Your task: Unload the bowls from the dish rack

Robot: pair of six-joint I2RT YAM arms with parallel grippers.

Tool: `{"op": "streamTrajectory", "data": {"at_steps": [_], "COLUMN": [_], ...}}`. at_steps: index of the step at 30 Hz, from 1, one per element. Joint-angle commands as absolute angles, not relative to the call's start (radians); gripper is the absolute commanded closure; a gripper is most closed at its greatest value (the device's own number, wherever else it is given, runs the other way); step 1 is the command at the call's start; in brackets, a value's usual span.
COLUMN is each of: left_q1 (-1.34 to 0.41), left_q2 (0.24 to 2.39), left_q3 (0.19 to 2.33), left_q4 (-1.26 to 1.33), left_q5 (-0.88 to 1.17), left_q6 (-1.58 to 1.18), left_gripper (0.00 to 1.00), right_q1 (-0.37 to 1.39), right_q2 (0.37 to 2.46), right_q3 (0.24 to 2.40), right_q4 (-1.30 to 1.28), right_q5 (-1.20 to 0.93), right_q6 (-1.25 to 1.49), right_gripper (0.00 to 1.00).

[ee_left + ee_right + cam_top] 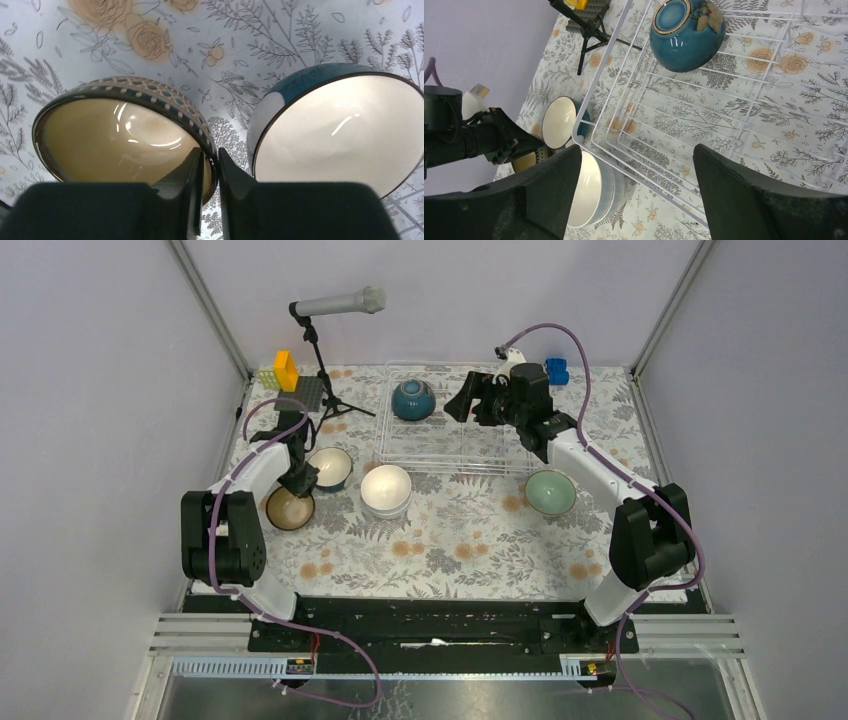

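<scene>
The white wire dish rack (450,452) stands at the back middle and holds one dark teal bowl (413,400), upside down; this bowl also shows in the right wrist view (686,32). My right gripper (468,400) hovers open and empty above the rack (624,135). My left gripper (298,483) is shut on the rim of the dark brown bowl (125,135), one finger inside and one outside. Next to it stands a second teal bowl (340,130). Two stacked white bowls (386,490) and the mint bowl (550,492) stand on the cloth in front of the rack.
A microphone on a tripod (335,305) stands at the back left, beside a grey baseplate (306,392) with a yellow block. A blue block (556,370) lies at the back right. Grey walls close in both sides.
</scene>
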State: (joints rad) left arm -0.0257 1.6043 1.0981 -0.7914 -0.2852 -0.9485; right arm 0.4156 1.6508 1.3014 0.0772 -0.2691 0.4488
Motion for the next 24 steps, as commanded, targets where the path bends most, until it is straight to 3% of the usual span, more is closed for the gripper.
{"op": "streamTrajectory", "data": {"at_steps": [1,3,4,11,20,24], "left_q1": [-0.017,-0.017,-0.017,-0.02,-0.049,-0.067], "left_q2": [1.6,1.571,1.552,1.439,1.205,1.129], "left_q3": [1.148,1.145,1.142,1.1,1.063,0.973], "left_q4": [-0.731,-0.732,-0.732,-0.714,-0.635,-0.426], "left_q5": [-0.278,-0.298,-0.306,-0.252,-0.158,0.105], "left_q6": [-0.92,-0.92,-0.917,-0.889,-0.735,-0.661], "left_gripper": [0.74,0.57,0.54,0.5,0.44,0.38], "right_q1": [0.428,0.428,0.427,0.461,0.532,0.548], "right_q2": [1.643,1.654,1.662,1.709,1.897,2.006], "right_q3": [1.297,1.3,1.305,1.325,1.502,1.619], "right_q4": [0.081,0.08,0.08,0.08,0.011,0.008], "right_q5": [-0.238,-0.242,-0.245,-0.226,-0.11,-0.012], "right_q6": [0.413,0.412,0.41,0.349,0.29,0.306], "right_gripper": [0.11,0.1,0.1,0.1,0.19,0.23]}}
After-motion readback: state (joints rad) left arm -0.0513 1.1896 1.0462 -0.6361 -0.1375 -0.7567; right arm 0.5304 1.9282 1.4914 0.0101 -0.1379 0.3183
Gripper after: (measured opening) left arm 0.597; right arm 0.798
